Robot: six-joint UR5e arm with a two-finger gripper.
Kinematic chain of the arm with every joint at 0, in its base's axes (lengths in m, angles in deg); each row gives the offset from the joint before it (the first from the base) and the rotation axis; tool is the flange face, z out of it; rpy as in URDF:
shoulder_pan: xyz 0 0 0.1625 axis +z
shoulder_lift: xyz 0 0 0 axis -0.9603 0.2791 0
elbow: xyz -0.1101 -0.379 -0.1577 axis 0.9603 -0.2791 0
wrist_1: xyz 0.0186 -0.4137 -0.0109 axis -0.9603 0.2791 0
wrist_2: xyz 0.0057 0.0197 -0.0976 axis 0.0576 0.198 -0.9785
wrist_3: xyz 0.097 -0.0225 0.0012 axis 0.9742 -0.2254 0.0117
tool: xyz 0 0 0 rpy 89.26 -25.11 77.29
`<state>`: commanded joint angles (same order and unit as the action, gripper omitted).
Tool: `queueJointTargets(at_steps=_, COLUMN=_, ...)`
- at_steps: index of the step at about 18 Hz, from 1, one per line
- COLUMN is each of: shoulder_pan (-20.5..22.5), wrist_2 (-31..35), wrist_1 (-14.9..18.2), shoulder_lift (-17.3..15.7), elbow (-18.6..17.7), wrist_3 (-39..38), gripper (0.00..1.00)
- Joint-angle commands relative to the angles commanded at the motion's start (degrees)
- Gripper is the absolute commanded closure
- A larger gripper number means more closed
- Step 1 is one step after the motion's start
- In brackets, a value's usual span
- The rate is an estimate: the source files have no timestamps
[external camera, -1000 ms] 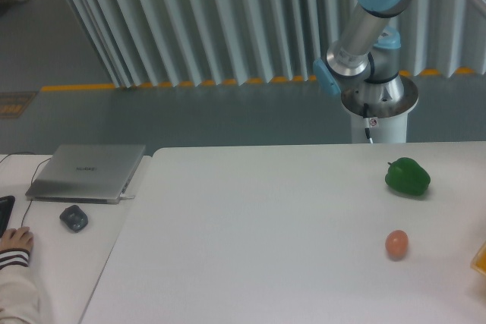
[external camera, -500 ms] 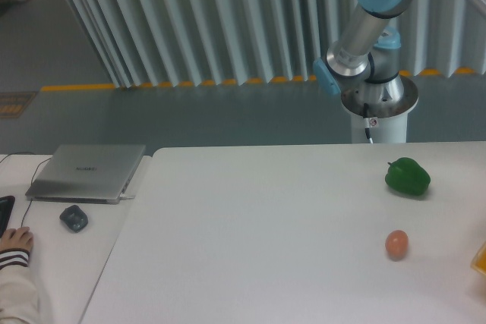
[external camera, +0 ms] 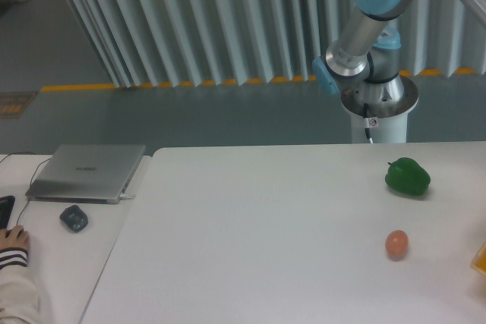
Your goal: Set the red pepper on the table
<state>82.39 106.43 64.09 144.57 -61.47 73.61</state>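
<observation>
The tool is out of frame, so whether it is open or closed cannot be told. No red pepper shows anywhere in the picture. At the right edge, low down, a yellow-orange thing [external camera: 481, 257] is cut off and unreadable. The arm [external camera: 370, 20] shows only its blue-capped joints at upper right, above its white pedestal [external camera: 377, 115]. On the white bench [external camera: 266, 233] a green pepper [external camera: 408, 176] sits at right, an orange-pink ball [external camera: 396, 243] below it, well apart.
</observation>
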Motion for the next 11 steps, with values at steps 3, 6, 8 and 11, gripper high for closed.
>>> queueJointTargets(at_steps=3, shoulder_pan=0.0, wrist_2=-0.3, wrist_1=0.2, shoulder_lift=-0.3, elbow=0.1, wrist_3=0.3, gripper=0.39)
queueJointTargets(at_steps=6, shoulder_pan=0.2, wrist_2=-1.7, wrist_1=0.3, shoulder_lift=-0.5, elbow=0.3, wrist_3=0.1, gripper=0.49)
queueJointTargets(at_steps=8, shoulder_pan=0.3, wrist_2=-3.2, wrist_1=0.8, shoulder_lift=-1.1, elbow=0.3, wrist_3=0.3, gripper=0.52)
queueJointTargets(at_steps=11, shoulder_pan=0.7, wrist_2=-6.0, wrist_1=3.7, shoulder_lift=-2.8, elbow=0.7, wrist_3=0.4, gripper=0.52)
